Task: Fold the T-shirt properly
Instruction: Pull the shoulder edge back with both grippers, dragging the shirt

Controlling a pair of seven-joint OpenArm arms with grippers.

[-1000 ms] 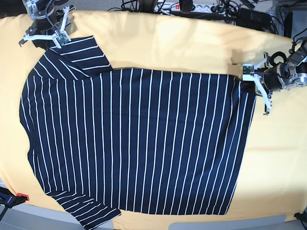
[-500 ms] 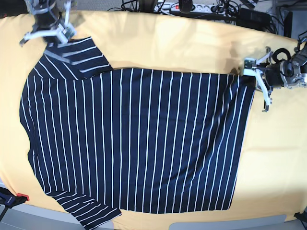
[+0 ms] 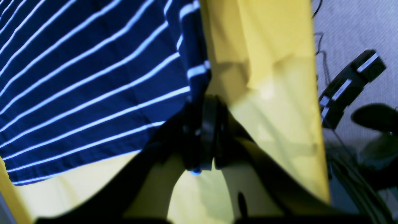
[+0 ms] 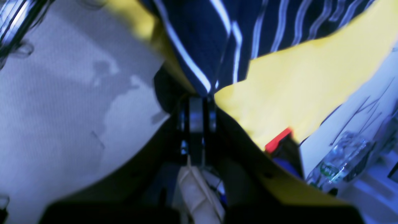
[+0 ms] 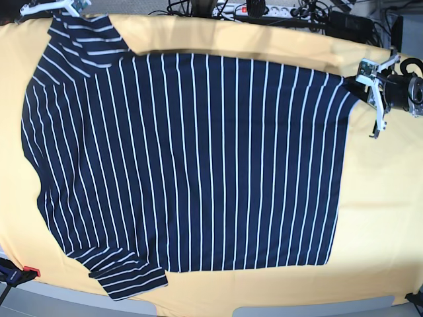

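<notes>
Now the T-shirt [image 5: 192,158] lies spread over most of the yellow-covered desk [image 5: 383,211], its white stripes running from the far edge toward the near edge in the base view. One short sleeve [image 5: 129,277] sits at the near left corner, close to the desk's front rim, and the other sleeve [image 5: 86,36] reaches up to the far left corner. The right hand [image 5: 49,8] is at that far left corner, mostly cut off by the top of the base view; in its wrist view [image 4: 199,102] the two sides are pressed together on a pinch of striped fabric, which rises from the tip in a small peak above the yellow cover. The left hand [image 5: 370,76] is at the far right corner of the shirt, where the hem corner is drawn out to a point toward it. In the left wrist view [image 3: 202,124] its dark sides are clamped on the hem edge, with the striped cloth fanning away to the left and the bare yellow cover to the right. A red clamp [image 4: 278,140] shows at the desk edge in the right wrist view, and cables [image 5: 264,10] and a power strip lie beyond the far edge.
</notes>
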